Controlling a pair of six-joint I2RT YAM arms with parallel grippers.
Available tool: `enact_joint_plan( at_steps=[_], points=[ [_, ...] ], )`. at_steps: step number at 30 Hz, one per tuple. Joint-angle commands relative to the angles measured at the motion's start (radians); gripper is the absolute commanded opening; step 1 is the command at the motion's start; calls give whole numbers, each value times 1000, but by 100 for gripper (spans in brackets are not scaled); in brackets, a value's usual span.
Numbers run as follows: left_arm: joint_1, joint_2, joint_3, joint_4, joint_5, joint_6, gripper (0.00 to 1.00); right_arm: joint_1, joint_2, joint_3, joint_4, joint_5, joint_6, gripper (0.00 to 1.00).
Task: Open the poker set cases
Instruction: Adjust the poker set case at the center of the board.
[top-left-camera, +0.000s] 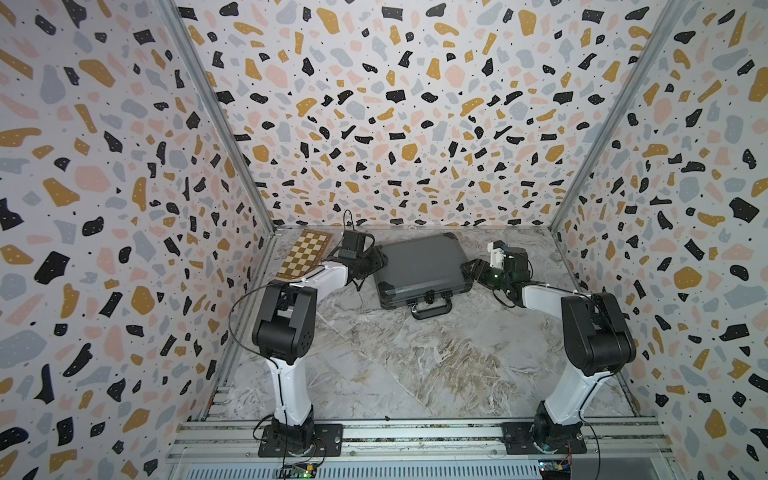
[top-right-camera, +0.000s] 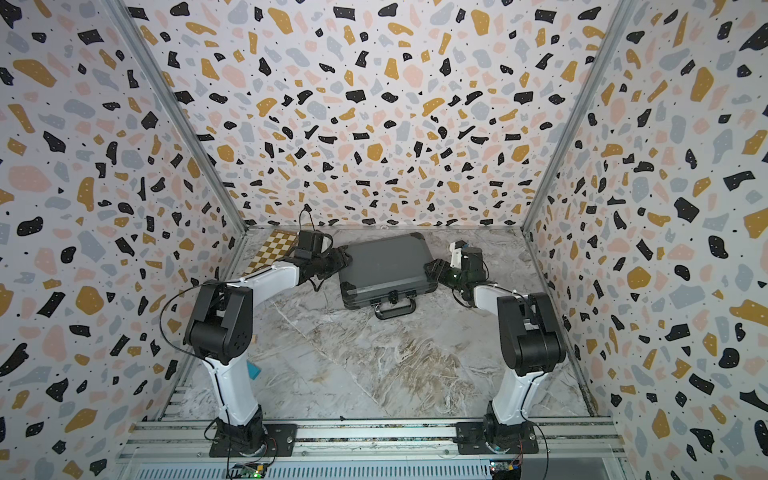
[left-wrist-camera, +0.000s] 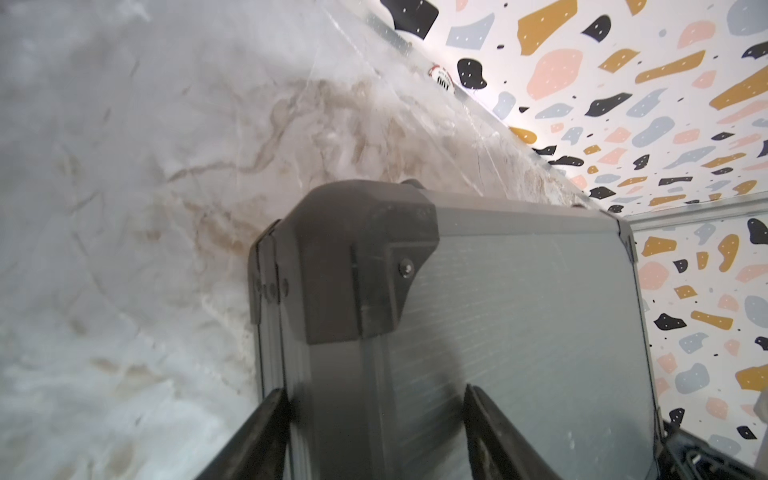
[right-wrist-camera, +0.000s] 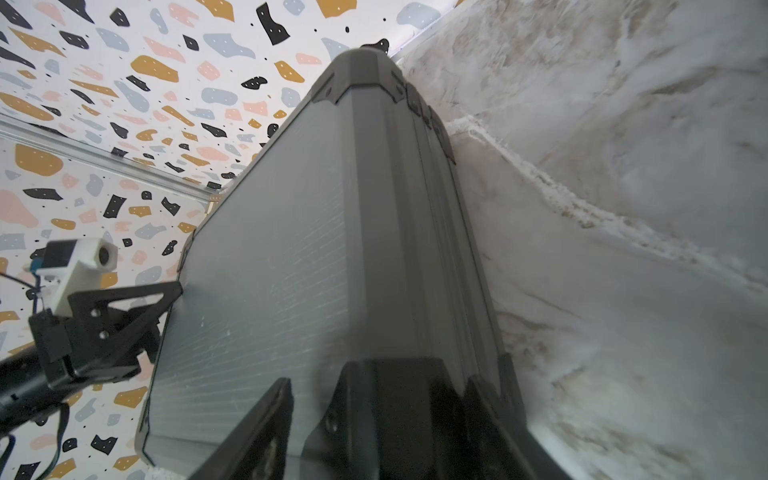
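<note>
At the far table (top-left-camera: 415, 365) edge, left pincer (left-wrist-camera: 374, 390) and right pincer (right-wrist-camera: 378, 382) straddle the poker case (top-left-camera: 415, 266).
I cannot tell if they clamp; squeezing may keep it shut.

the poker set case (top-left-camera: 419, 266) is a dark grey, briefcase-like box with black corner caps (top-left-camera: 385, 289) and a black handle (top-left-camera: 432, 309). it lies flat, lid shut, on the bench (top-left-camera: 415, 365), turned askew, mid-width near the far edge, handle towards the near edge.

Arms outstretched; left gripper (top-left-camera: 380, 260) and right gripper (top-left-camera: 469, 269) face inward.
</note>
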Motion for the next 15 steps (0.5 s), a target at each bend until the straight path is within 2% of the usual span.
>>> enact_joint_plan(
  at_steps=[1,4,7,9,12,15],
  points=[
    [-67,48,45,-12,265,3,64,123,-50,-19,-45,-239,48,67],
    [-48,13,50,-84,230,56,67,121,-78,-22,-150,-174,3,67],
    [-14,-65,10,-209,107,110,70,111,-127,-5,-341,-18,-83,68],
    [7,-125,-38,-251,45,126,71,95,-158,-15,-388,51,-104,70],
    [21,-216,-136,-247,3,130,72,70,-186,-35,-385,52,-95,70],
    [21,-279,-232,-195,24,102,72,64,-207,-42,-388,51,-83,70]
  ],
)
